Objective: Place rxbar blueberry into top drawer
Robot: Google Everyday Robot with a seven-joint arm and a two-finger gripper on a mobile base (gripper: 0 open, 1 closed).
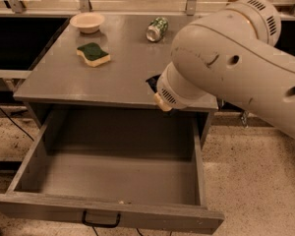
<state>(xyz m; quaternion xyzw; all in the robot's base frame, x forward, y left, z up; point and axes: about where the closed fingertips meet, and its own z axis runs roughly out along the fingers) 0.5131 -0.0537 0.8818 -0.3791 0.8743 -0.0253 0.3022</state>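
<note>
Green sponge, pale bowl, toppled can

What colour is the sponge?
The sponge is green on top, yellow beneath, in the camera view; the gripper sits mostly hidden behind the arm.

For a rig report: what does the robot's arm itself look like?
The arm is thick, rounded cream-white shells with small round holes and faint scuffs. Slotted vents mark the upper joint and the wrist end. No cables show. The pincer is mostly hidden behind the wrist, over the front right of the cabinet top; only a tan bit shows.
</note>
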